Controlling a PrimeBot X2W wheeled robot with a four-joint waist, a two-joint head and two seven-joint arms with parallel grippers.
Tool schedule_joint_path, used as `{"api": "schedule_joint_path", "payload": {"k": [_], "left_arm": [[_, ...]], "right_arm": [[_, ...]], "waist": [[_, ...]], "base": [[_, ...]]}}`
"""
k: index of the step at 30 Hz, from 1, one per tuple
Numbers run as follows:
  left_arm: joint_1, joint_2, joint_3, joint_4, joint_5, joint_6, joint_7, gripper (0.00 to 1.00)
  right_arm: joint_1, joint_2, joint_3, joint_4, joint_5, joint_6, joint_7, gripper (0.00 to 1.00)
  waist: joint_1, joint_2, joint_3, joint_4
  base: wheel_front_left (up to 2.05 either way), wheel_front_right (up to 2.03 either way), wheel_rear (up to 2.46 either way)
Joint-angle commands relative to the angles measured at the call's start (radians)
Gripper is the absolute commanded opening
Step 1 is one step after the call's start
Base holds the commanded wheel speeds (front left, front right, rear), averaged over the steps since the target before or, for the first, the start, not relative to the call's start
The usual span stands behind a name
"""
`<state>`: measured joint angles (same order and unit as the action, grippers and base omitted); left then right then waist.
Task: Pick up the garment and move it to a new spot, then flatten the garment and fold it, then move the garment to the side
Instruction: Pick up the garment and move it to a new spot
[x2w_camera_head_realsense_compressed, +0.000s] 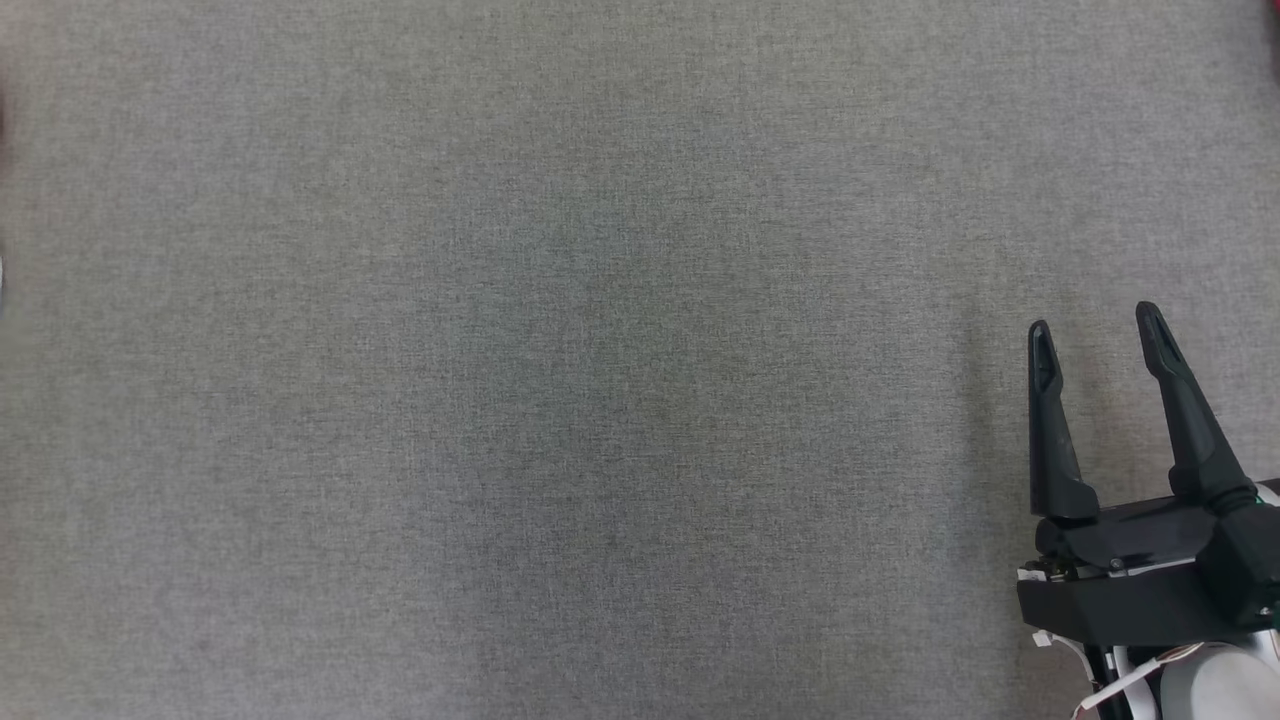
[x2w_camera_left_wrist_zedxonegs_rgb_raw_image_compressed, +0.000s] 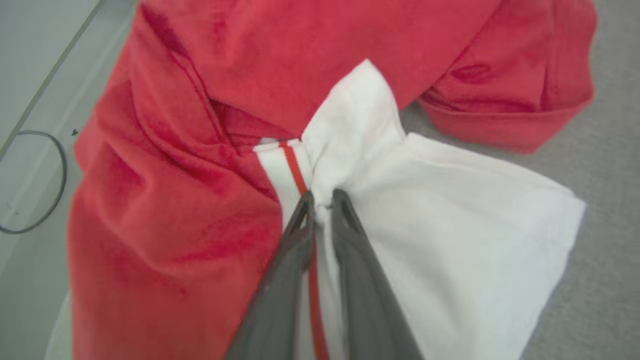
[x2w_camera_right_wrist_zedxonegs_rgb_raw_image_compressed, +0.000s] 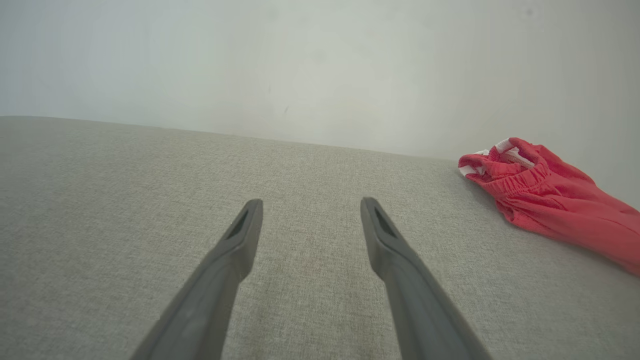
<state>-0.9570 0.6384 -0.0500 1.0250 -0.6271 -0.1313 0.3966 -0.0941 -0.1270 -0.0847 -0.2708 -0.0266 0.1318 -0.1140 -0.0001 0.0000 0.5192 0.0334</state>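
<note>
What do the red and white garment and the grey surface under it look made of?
The garment: soft matte cloth, probably cotton knit; it creases and bunches where the left tool pinches it. The grey surface: matte woven fabric, judging by its fine flecked weave.

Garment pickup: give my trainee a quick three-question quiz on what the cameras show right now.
1. True or false: the right gripper is holding the garment.
2. Pick one: what does the left gripper pinch? A plain red fabric; B white fabric beside a red stripe; C nothing at all.
3. Fill in: the right gripper's jaws stand ____.

Key: 1 false; 2 B; 3 open.
</note>
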Motion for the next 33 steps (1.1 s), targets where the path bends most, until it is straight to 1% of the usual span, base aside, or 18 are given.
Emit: {"api": "schedule_joint_path", "payload": {"k": [1, 5, 8, 11, 12, 15, 20, 25, 30, 33], "left_arm": [[0.023, 0.007, -0.009, -0.012, -0.006, 0.003, -0.037, 0.00], [0.007, 0.019, -0.025, -0.065, -0.008, 0.003, -0.222, 0.00], [-0.016, 0.018, -0.053, -0.090, -0.005, 0.003, -0.327, 0.00], [-0.056, 0.028, -0.083, -0.116, -0.009, 0.003, -0.402, 0.00], [-0.056, 0.028, -0.083, -0.116, -0.009, 0.003, -0.402, 0.00], [-0.107, 0.039, -0.121, -0.137, 0.020, 0.003, -0.464, 0.00], [-0.201, 0.022, -0.183, -0.199, 0.067, 0.003, -0.515, 0.00], [-0.278, -0.023, -0.230, -0.292, 0.095, 0.003, -0.512, 0.00], [-0.313, -0.091, -0.287, -0.418, 0.110, 0.008, -0.476, 0.00], [-0.302, -0.142, -0.316, -0.497, 0.105, 0.017, -0.449, 0.00]], "right_arm": [[-0.001, -0.001, 0.004, -0.003, -0.007, -0.003, 0.003, 1.00], [0.004, 0.005, 0.002, 0.011, -0.001, -0.003, 0.000, 1.00], [0.009, 0.009, 0.010, 0.032, 0.008, -0.003, -0.011, 1.00], [0.000, 0.011, 0.024, 0.061, 0.021, -0.003, -0.021, 1.00], [0.000, 0.011, 0.024, 0.061, 0.021, -0.003, -0.021, 1.00], [-0.007, 0.018, 0.036, 0.095, 0.032, -0.003, -0.035, 1.00], [0.001, 0.034, 0.047, 0.159, 0.052, -0.003, -0.066, 1.00], [0.004, 0.052, 0.055, 0.214, 0.065, -0.003, -0.096, 1.00], [0.007, 0.066, 0.064, 0.264, 0.083, -0.003, -0.120, 1.00], [0.006, 0.072, 0.069, 0.293, 0.096, -0.003, -0.134, 1.00]], "waist": [[0.0001, 0.0000, -0.005, 0.003], [0.0001, 0.0000, -0.038, 0.011], [0.0001, 0.0000, -0.077, 0.019], [0.0001, 0.0000, -0.115, 0.020], [0.0001, 0.0000, -0.115, 0.020], [0.0001, 0.0000, -0.153, 0.013], [0.0001, 0.0000, -0.212, -0.011], [0.0001, 0.0000, -0.260, -0.055], [0.0001, 0.0000, -0.302, -0.111], [0.0001, 0.0000, -0.319, -0.153]], "base": [[0.00, 0.00, 0.00], [0.00, 0.00, 0.00], [0.00, 0.00, 0.00], [0.00, 0.00, 0.00], [0.00, 0.00, 0.00], [0.00, 0.00, 0.00], [0.00, 0.00, 0.00], [0.00, 0.00, 0.00], [0.00, 0.00, 0.00], [0.00, 0.00, 0.00]]}}
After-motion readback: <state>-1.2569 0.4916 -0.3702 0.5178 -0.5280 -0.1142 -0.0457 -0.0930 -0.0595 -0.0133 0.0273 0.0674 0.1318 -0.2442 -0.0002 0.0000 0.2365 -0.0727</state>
